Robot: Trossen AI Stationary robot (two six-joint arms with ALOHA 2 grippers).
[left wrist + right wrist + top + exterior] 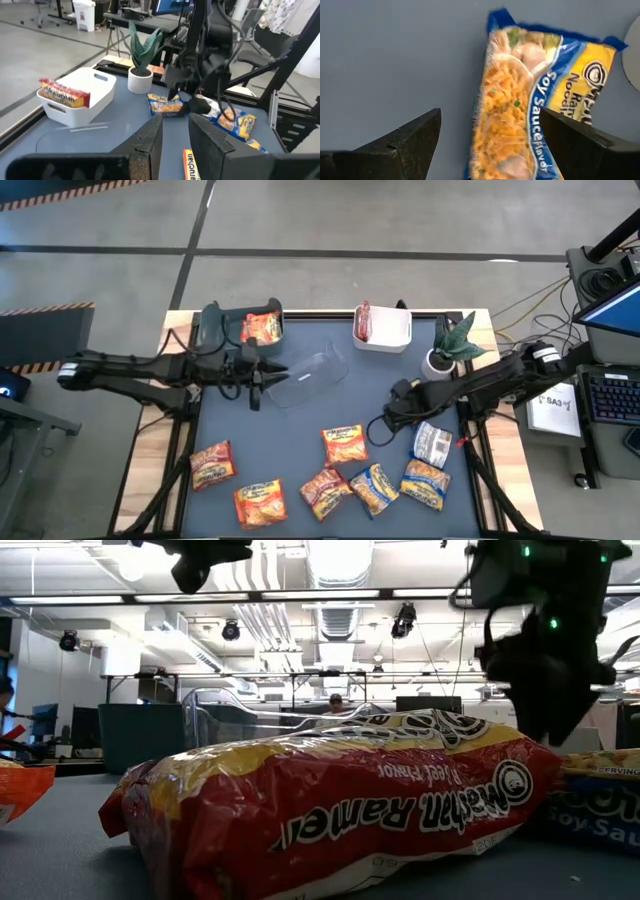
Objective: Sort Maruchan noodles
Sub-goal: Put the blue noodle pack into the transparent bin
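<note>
Several Maruchan packets lie flat on the near half of the dark table: orange-yellow ones, a dark red one and blue-yellow ones. My right gripper hangs open above the table. A blue-yellow soy-sauce packet lies under and between its spread fingers, untouched. My left gripper is empty, its fingers a little apart, beside the clear bin. One orange packet sits in the teal bin, and a red one in the white bin.
A potted plant stands at the far right corner, next to the white bin. The clear bin lies tipped in the middle of the table. A pale packet lies under my right arm. In the low view a large red-yellow packet fills the foreground.
</note>
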